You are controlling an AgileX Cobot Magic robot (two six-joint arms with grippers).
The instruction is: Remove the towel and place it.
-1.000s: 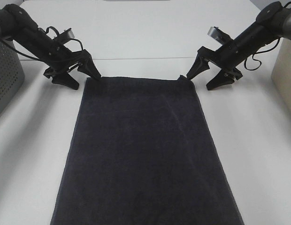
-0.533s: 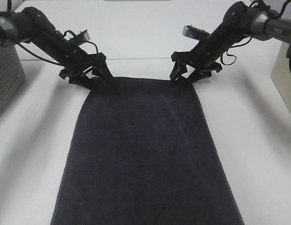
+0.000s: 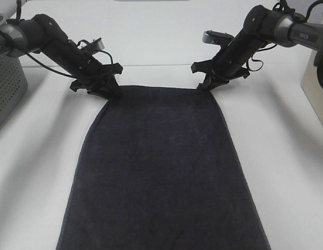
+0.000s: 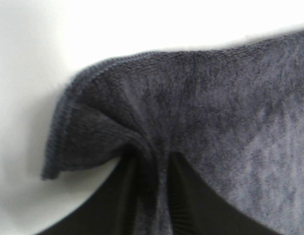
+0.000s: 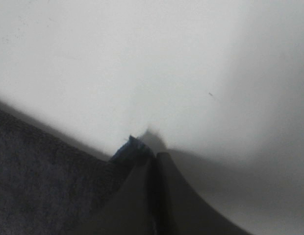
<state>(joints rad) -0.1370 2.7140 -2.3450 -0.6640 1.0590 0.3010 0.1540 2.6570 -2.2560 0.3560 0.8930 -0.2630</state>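
One grey perforated basket [image 3: 5, 88] sits at the table's [image 3: 286, 156] left edge, contents hidden; one towel [image 3: 161, 172] lies flat mid-table; the left gripper [image 3: 110, 92] and right gripper [image 3: 206, 85] each pinch a far corner.

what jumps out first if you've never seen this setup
A big dark towel fills the middle of the white table, running lengthwise toward the camera. At its far edge the left tool pinches one corner and the right tool the other. A grey perforated basket stands at the left edge.
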